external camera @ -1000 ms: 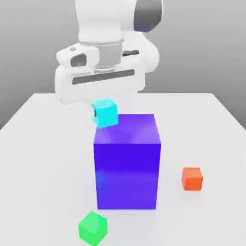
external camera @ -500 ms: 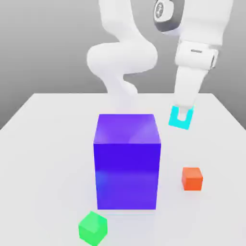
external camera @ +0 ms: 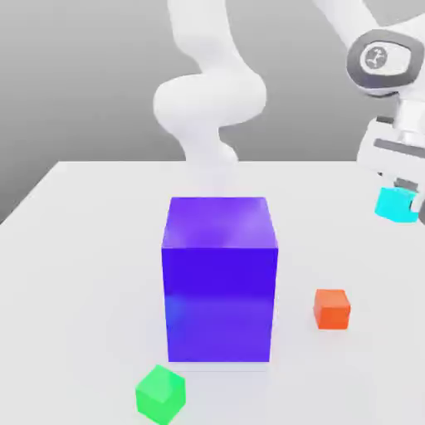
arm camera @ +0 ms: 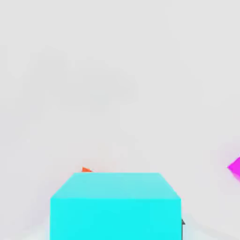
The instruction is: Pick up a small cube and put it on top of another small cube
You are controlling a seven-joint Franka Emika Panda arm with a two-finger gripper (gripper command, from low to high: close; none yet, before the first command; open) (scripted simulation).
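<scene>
Claw (external camera: 397, 197) clamped on cyan cube (external camera: 395, 205), carried high at exterior view's right, above desk (external camera: 91, 241). We judge risks: cube slipping mid-carry; off-centre release over orange cube (external camera: 332, 308) toppling stack; clipping big blue block (external camera: 219, 278).

Small cyan cube (arm camera: 115, 205) close up over pale table (arm camera: 117, 84), orange sliver (arm camera: 86, 169) just behind, magenta corner (arm camera: 235, 166) at edge.
</scene>
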